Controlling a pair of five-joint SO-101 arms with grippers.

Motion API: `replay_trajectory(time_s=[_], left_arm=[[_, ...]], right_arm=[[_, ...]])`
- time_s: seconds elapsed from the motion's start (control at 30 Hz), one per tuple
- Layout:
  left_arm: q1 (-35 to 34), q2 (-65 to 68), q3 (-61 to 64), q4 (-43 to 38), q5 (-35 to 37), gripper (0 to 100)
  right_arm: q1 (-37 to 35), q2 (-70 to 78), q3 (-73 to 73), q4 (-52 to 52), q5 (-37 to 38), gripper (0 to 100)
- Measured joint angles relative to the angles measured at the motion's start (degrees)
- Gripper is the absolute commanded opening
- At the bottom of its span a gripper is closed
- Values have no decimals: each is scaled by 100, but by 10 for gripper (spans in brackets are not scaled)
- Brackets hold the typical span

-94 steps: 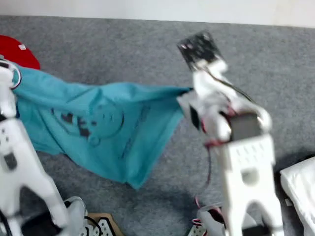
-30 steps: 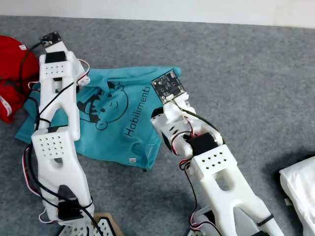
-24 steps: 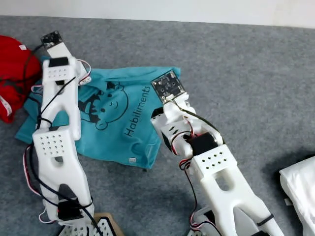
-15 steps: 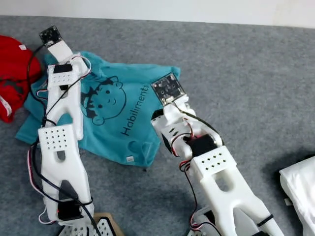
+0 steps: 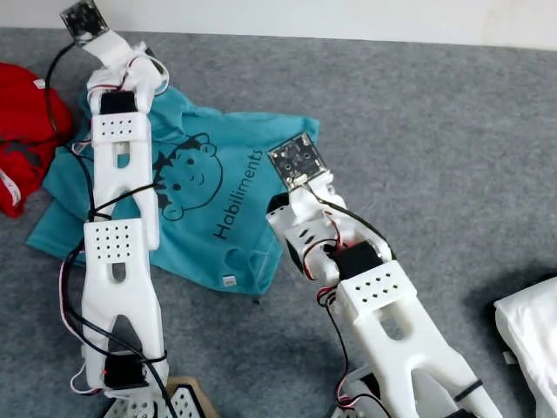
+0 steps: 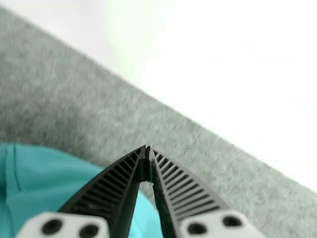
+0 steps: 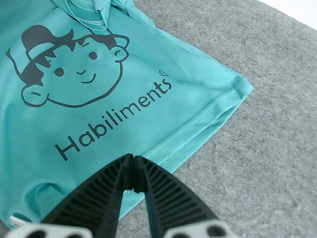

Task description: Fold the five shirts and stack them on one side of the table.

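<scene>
Grey felt is spread over the whole table [image 5: 452, 131], and a pale wall is seen beyond its far edge. A teal shirt [image 5: 226, 183] is laid print-up on the left half, with its collar end drawn toward the far-left corner and its stitched hem turned toward the table's middle.

The left gripper [image 6: 147, 166] is held at the collar end, close to the far edge. Its jaws are pressed together and no cloth is seen between them; probably the shirt is to be pulled flat and square before any fold is made. The right gripper [image 7: 132, 173] is held over the hem, its jaws closed to a thin line with nothing seen between them. It is judged to be placed there to take or pin that edge.

Little room is left on the collar side. The far edge is near, and a bunched red shirt [image 5: 22, 104] is lying at the left edge, just beside the teal one. Open felt is offered across the middle and right half. A white garment [image 5: 531, 331] is set at the near-right corner, well apart, and is probably part of the stack.
</scene>
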Motion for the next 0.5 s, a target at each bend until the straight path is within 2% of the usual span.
replay_trajectory(time_s=[0.13,0.23,0.33,0.5], left_arm=[[-18,0,-44,18,0,7],[-18,0,-123,756,0,7],[-18,9,-466,2233,0,7],[-18,0,-1530,5257,0,7]], right_arm=[[0,0,35,0,0,6],[0,0,35,0,0,6],[0,0,35,0,0,6],[-9,0,35,0,0,6]])
